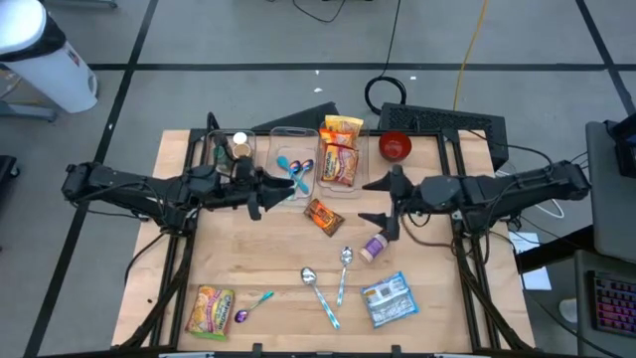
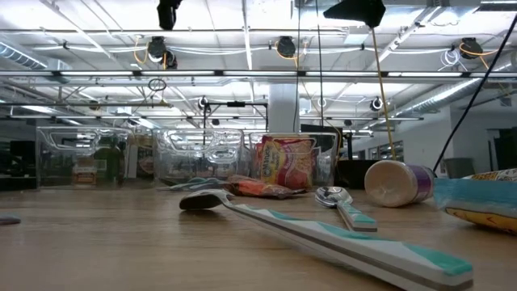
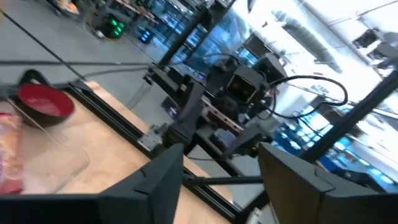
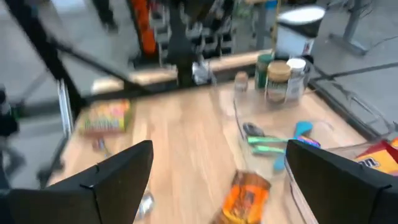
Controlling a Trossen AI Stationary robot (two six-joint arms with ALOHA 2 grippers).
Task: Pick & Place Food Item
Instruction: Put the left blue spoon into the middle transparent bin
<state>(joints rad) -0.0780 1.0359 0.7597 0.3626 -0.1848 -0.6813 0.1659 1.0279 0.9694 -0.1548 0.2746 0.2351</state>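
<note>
Your left gripper (image 1: 266,195) hovers beside the clear plastic bins (image 1: 298,159), fingers parted and apparently empty. Your right gripper (image 1: 378,202) is spread wide, holding nothing. The orange snack packet (image 1: 322,215) lies on the wooden table (image 1: 268,249) between them.

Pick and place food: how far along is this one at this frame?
Done: three snack packs lie in a clear bin. In hand: nothing; the left gripper and right gripper are both empty, fingers apart, above the table. Left: orange packet, blue-white packet and candy bag lie loose.
</note>
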